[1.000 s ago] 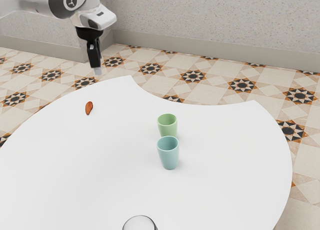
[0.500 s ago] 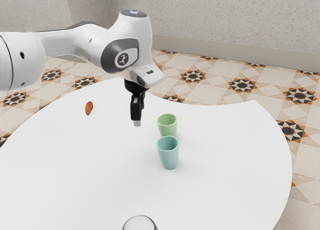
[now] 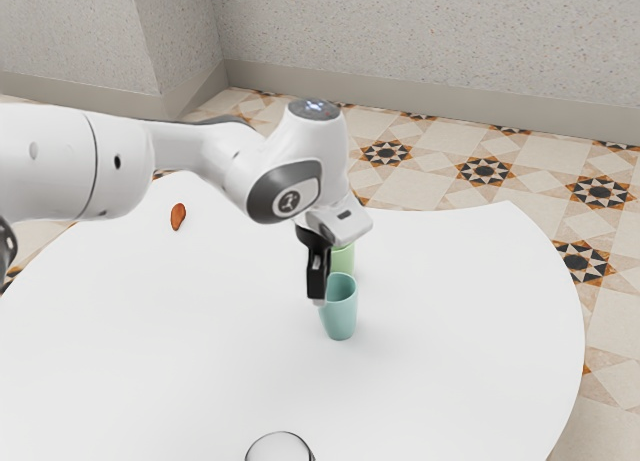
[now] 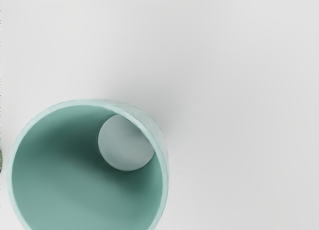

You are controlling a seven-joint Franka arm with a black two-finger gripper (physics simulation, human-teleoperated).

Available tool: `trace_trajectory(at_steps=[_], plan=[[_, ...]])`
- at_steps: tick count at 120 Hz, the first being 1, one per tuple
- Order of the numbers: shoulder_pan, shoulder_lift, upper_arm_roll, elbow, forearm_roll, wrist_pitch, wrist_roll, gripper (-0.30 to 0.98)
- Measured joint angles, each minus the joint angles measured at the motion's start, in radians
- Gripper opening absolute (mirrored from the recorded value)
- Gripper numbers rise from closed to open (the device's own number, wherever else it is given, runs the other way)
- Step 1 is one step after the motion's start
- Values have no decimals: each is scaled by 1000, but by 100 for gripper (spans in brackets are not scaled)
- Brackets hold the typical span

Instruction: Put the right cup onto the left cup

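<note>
Exterior view: pale gray wall (image 3: 430, 41) with fine, scattered speckling. Turns at an inner corner toward the exterior view's left, then at an outer corner; slightly darker on the short face between. Edged along the foot with a plain beige-gray baseboard (image 3: 430, 101). Below, cream and tan tiled floor (image 3: 540, 196), patterned with black-and-orange stars. In the foreground, smooth white worktop (image 3: 450, 331), broadly rounded, with a concave curve cut into the far edge. Soft, even light throughout. Wrist view: worktop in light gray-white, with faint, soft-edged shading.
</note>
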Motion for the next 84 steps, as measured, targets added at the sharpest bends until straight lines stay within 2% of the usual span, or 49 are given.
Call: trace_trajectory(at_steps=[51, 84], plan=[[-6, 51, 0, -32, -11, 105, -35, 67], [3, 88, 0, -35, -10, 142, -57, 14]])
